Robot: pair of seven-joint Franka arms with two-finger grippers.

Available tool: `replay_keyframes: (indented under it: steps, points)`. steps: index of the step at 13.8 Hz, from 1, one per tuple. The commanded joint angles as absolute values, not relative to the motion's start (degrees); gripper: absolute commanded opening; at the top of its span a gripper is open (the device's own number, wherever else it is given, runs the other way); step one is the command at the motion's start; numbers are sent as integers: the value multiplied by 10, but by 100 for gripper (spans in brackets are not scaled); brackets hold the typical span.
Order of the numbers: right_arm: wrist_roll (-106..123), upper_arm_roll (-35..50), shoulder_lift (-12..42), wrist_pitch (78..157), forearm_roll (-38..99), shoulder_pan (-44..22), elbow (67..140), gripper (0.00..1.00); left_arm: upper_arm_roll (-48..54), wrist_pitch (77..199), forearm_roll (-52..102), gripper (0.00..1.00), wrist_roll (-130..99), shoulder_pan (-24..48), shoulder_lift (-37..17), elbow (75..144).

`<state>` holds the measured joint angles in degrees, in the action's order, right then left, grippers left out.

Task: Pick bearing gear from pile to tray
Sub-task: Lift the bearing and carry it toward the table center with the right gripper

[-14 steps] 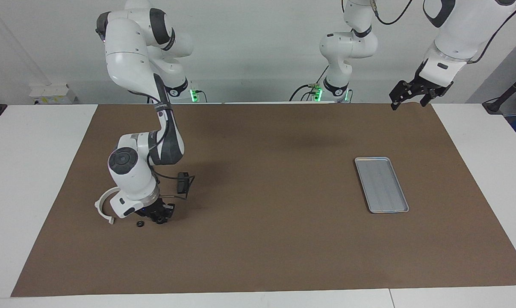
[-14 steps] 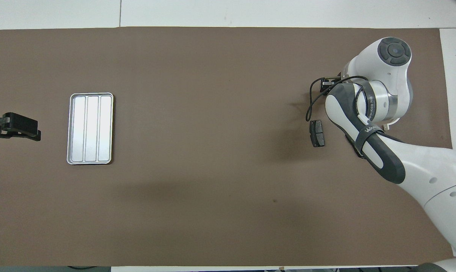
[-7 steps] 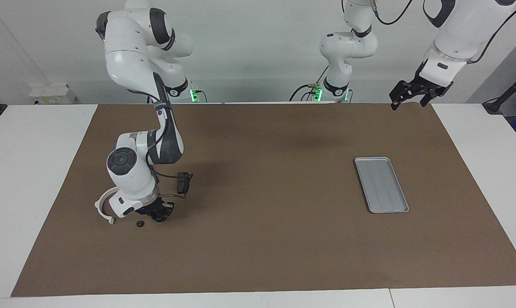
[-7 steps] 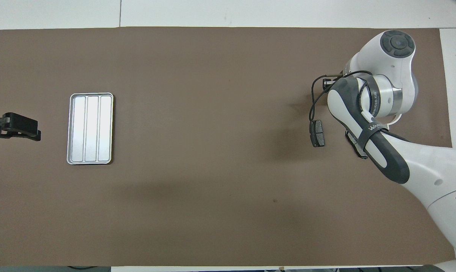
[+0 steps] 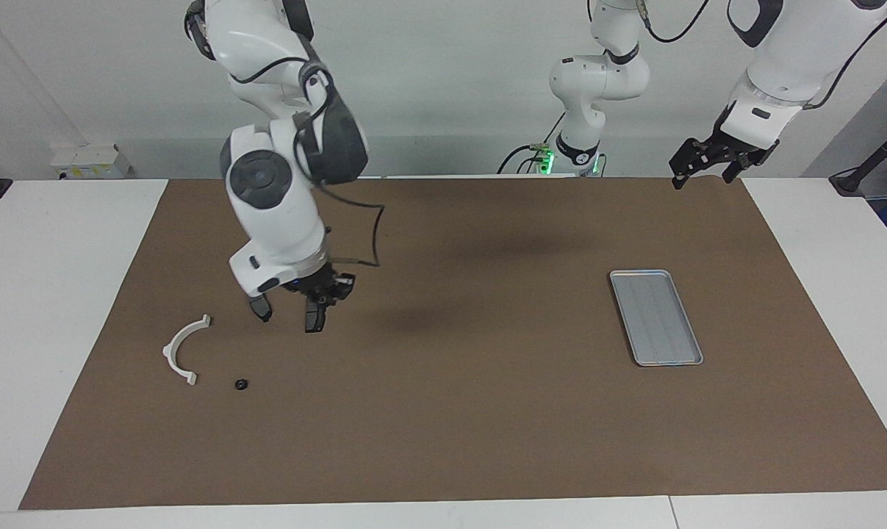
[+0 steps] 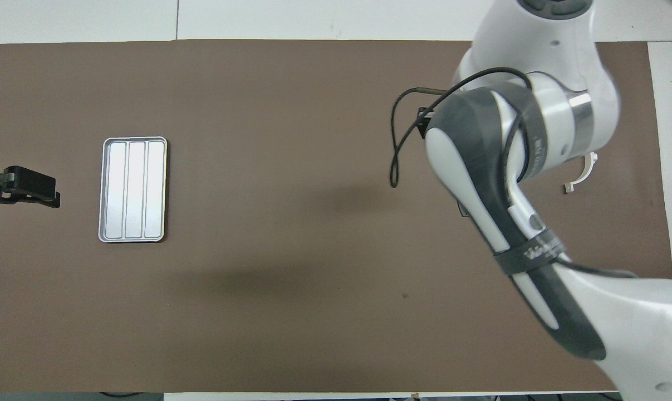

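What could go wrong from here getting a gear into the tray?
The right gripper is up over the mat with no gear visible in it, and one gear lies beside the white arc: it most likely holds another part. The tray sits at the left arm's end, a long carry for a tiny part. The left gripper waits open.

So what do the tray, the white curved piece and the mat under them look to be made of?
The tray looks like metal: silver-grey, dull sheen, pressed ribs along its floor, raised rim. The curved piece seems moulded plastic: plain matt white, thin, with small tabs at its ends. The mat looks like brown paper or felt: flat, no shine; which one cannot be told.
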<state>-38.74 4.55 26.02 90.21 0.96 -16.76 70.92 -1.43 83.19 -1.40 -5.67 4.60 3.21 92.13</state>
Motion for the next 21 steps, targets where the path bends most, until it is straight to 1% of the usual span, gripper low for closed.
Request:
replay_keyframes:
  steps: [1, 3, 6, 7, 9, 11, 14, 15, 18, 21]
  points:
    - [-572, 42, 279, 922, 28, -248, 680, 0, -14, 838, -8, 100, -55, 44, 45, 937]
    - [-661, 43, 283, 941, 44, -293, 680, 0, -14, 838, -8, 100, -55, 44, 45, 937]
    - [-738, 43, 304, 1003, 36, -349, 686, 0, -14, 838, -8, 100, -55, 44, 45, 937]
    - [-751, 42, 317, 1022, 33, -362, 688, 0, -14, 838, -8, 100, -55, 44, 45, 937]
    - [-787, 43, 369, 1049, -23, -394, 688, 0, -14, 838, -8, 100, -55, 44, 45, 937]
    - [-802, 43, 396, 1111, -42, -400, 696, 0, -14, 838, -8, 100, -55, 44, 45, 937]
    - [-802, 42, 407, 1195, -47, -394, 755, 0, -14, 838, -8, 100, -55, 44, 45, 937]
    - [-803, 41, 416, 1217, -47, -394, 760, 0, -14, 838, -8, 100, -55, 44, 45, 937]
    - [-805, 40, 446, 1249, -60, -399, 762, 0, -14, 838, -8, 100, -55, 44, 45, 937]
    - [-804, 40, 449, 1239, -66, -396, 759, 0, -13, 838, -8, 100, -57, 45, 45, 937]
